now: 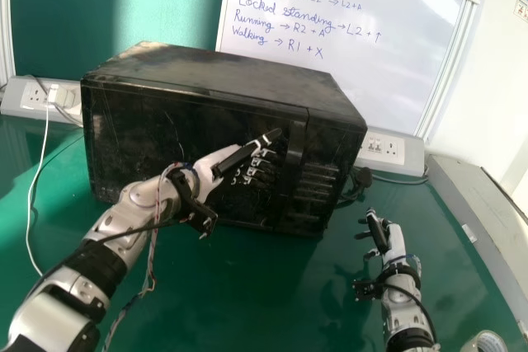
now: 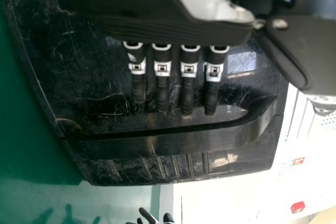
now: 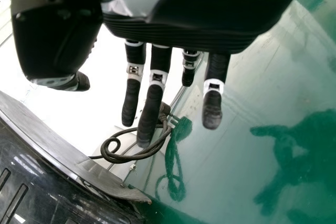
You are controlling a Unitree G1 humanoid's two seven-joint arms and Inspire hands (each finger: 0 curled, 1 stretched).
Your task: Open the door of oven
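Note:
The black oven stands on the green table, its door toward me and a vertical handle near the door's right side. My left hand is in front of the door, just left of the handle. In the left wrist view the straight fingers of the left hand point at the handle, their tips close beside its inner edge; whether they touch it I cannot tell. My right hand is over the table, right of the oven, fingers partly curled. It shows in the right wrist view as the right hand.
A coiled black cable lies behind the oven's right side. Sockets line the wall below a whiteboard. A roll of tape lies at the near right, and a grey ledge runs along the right side.

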